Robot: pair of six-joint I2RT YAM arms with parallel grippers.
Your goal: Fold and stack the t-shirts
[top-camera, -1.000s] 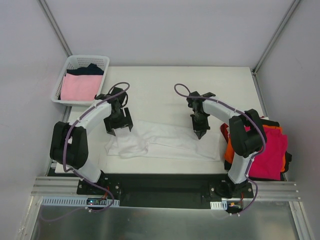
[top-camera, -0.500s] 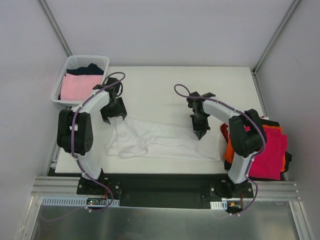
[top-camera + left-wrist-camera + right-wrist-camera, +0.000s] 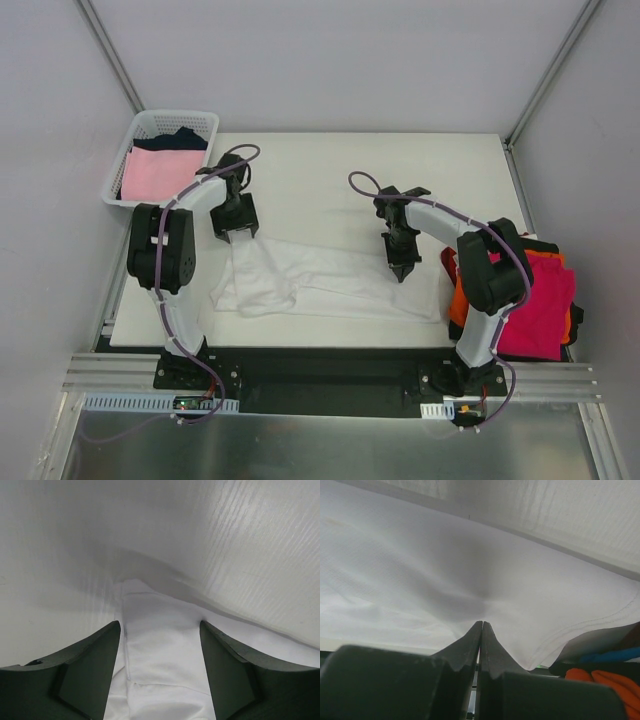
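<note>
A white t-shirt point(image 3: 320, 280) lies spread out and wrinkled across the near half of the table. My left gripper point(image 3: 236, 232) stands at its far left corner. In the left wrist view the left gripper point(image 3: 160, 625) is open, its fingers point(image 3: 95, 660) on either side of a narrow hemmed strip of the white t-shirt point(image 3: 160, 665). My right gripper point(image 3: 401, 272) points down onto the shirt's right part. In the right wrist view the right gripper point(image 3: 481, 624) is shut, its tips pressed into the white t-shirt point(image 3: 420, 570). I cannot tell whether cloth is pinched.
A white lattice basket point(image 3: 118, 165) at the far left corner holds a pale pink shirt point(image 3: 160, 175) and a dark shirt point(image 3: 180, 138). A magenta-red shirt point(image 3: 545, 300) lies over an orange shirt point(image 3: 460, 300) at the table's right edge, close to the right arm.
My left gripper has moved away from me, from over the shirt's left part to its far left corner, and its jaws have narrowed a little. The right arm has not moved.
</note>
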